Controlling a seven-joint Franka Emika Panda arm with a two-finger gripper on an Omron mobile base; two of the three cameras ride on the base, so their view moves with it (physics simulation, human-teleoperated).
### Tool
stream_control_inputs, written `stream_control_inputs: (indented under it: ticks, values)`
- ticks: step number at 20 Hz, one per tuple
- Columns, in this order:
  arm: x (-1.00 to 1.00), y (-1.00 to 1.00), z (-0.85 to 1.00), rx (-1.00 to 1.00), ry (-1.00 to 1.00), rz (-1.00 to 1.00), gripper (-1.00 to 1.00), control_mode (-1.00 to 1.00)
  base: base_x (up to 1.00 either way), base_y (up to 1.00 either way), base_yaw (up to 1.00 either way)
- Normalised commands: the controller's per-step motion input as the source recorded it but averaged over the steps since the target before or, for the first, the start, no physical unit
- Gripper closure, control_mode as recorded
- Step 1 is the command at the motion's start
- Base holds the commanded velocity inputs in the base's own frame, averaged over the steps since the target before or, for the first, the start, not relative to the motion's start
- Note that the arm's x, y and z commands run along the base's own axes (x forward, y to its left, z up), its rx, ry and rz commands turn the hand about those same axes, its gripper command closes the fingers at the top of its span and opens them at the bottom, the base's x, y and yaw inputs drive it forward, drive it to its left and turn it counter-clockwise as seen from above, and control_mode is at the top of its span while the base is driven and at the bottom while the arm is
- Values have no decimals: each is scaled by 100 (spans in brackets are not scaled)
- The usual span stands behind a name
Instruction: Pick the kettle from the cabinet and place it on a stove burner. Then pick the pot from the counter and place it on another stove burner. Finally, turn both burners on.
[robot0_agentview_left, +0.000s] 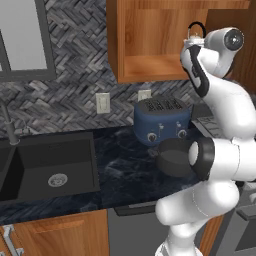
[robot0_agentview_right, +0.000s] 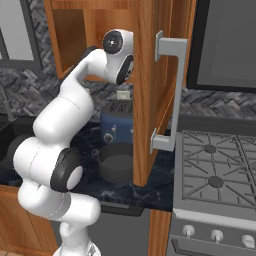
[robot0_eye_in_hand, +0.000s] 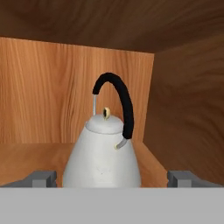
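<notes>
- blue toaster (robot0_agentview_left: 161, 121) sits back against the wall, four slots on top, couple of knobs on the front
- black sink (robot0_agentview_left: 47, 167) off to the left, round drain in the basin
- white outlet (robot0_agentview_left: 103, 102) on that grey herringbone backsplash (robot0_agentview_left: 75, 60)
- lower wooden cabinets (robot0_agentview_left: 60, 235) underneath

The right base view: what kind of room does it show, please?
Most likely a home kitchen: a grey gas range with burner grates, a blue toaster on the dark marbled counter, a sink, and a wooden wall cabinet.
</notes>
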Motion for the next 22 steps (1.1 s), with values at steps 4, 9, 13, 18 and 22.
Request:
stream_control_inputs:
  ticks: [4, 9, 13, 18, 22]
  values:
    - [12, 0, 3, 0, -3, 0, -100, -100, 0, 0, 0]
    - [10, 0, 6, -1, -2, 0, -100, -100, 0, 0, 0]
    - [8, -3, 11, -1, -3, 0, -100, -100, 0, 0, 0]
    - [15, -6, 14, -1, -2, 1, -100, -100, 0, 0, 0]
    - [17, -10, 14, 0, 0, 3, -100, -100, 0, 0, 0]
